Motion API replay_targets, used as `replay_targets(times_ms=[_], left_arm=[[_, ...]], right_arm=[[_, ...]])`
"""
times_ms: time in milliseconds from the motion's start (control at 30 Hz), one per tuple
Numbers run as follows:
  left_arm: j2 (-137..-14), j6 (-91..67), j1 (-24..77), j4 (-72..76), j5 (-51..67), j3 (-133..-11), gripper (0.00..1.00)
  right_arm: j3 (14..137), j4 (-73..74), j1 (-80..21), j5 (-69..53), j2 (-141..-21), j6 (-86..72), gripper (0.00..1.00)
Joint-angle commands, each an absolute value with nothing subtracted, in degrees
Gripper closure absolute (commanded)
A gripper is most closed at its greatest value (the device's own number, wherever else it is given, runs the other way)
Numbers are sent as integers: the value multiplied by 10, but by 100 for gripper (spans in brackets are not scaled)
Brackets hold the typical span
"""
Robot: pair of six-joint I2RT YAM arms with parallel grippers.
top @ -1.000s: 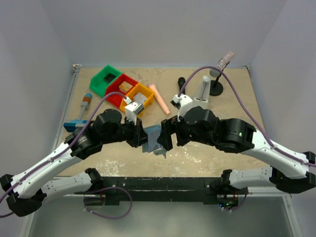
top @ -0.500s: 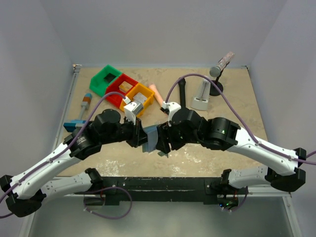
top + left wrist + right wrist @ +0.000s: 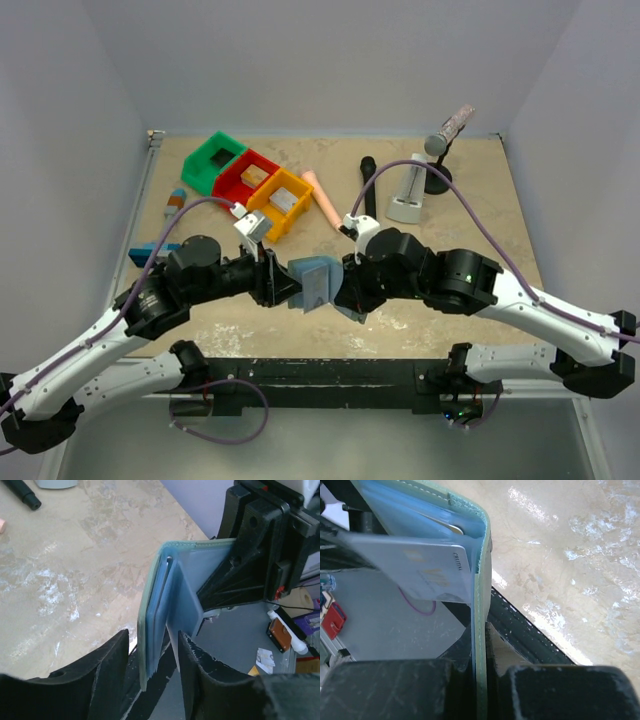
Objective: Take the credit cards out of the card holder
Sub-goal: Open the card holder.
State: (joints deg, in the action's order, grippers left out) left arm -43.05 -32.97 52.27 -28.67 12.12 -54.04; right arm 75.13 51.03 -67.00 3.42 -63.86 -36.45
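Right gripper point(image 3: 480, 650) clamps card holder point(image 3: 482, 555) upright by its edge so left gripper point(image 3: 152, 647), jaws parted astride it, can reach silvery credit card point(image 3: 420, 570)

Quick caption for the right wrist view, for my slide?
Right gripper pinches one flap of the open teal card holder, a silvery credit card jutting out inside.

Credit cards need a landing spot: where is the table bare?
Free: tan tabletop between the white upright stand and the right wall; the back strip right of the red plastic bin. Crowded: the centre, where left claw and right claw flank the pale teal soft-plastic card holder, and the far-left bins.
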Motion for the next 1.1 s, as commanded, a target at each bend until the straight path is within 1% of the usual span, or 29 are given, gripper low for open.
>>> replay_targets(times_ms=[0, 67, 100, 200, 300, 400, 500, 533, 600, 633, 733, 800, 833, 867, 900, 933, 1000, 1033, 1067], left_arm=[[-390, -338, 524, -207, 138, -510, 42], [-371, -343, 524, -194, 129, -491, 30], [-358, -345, 524, -184, 128, -480, 27], [-326, -359, 523, -131, 139, -442, 19], [-318, -368, 523, -96, 157, -423, 17], [-338, -372, 523, -87, 170, -426, 16], [-358, -378, 523, -71, 176, -428, 17], [-364, -379, 523, -65, 178, -428, 19], [-378, -381, 523, -59, 180, -428, 25], [-383, -379, 523, -57, 182, -429, 31], [-391, -378, 523, -61, 177, -427, 59], [-390, -375, 523, -71, 166, -425, 82], [-388, -375, 523, -77, 158, -424, 95], [-386, -375, 523, -87, 144, -423, 100], [-384, -377, 523, -102, 135, -423, 100], [-383, -376, 523, -111, 127, -424, 100], [-388, -377, 523, -143, 106, -434, 100], [-395, -377, 523, -168, 89, -445, 100], [-402, -375, 523, -196, 71, -455, 100]], right_arm=[[741, 474, -667, 23, -607, -366, 100], [737, 472, -667, 20, -598, -369, 100], [735, 471, -667, 19, -593, -370, 100], [730, 467, -666, 15, -584, -374, 100], [730, 465, -667, 8, -584, -374, 100], [731, 459, -666, 2, -588, -375, 100], [732, 451, -666, -12, -592, -374, 100], [730, 448, -666, -17, -593, -373, 100], [726, 440, -666, -28, -590, -371, 100], [722, 436, -667, -30, -588, -370, 100], [710, 427, -666, -34, -577, -368, 100], [703, 428, -666, -36, -572, -365, 100], [701, 429, -666, -37, -570, -364, 100], [697, 429, -666, -38, -567, -363, 100], [693, 431, -667, -39, -563, -361, 100], [692, 437, -666, -35, -561, -360, 89], [686, 451, -666, -20, -551, -359, 49], [687, 463, -665, -7, -545, -358, 39], [689, 476, -666, -2, -540, -355, 33]])
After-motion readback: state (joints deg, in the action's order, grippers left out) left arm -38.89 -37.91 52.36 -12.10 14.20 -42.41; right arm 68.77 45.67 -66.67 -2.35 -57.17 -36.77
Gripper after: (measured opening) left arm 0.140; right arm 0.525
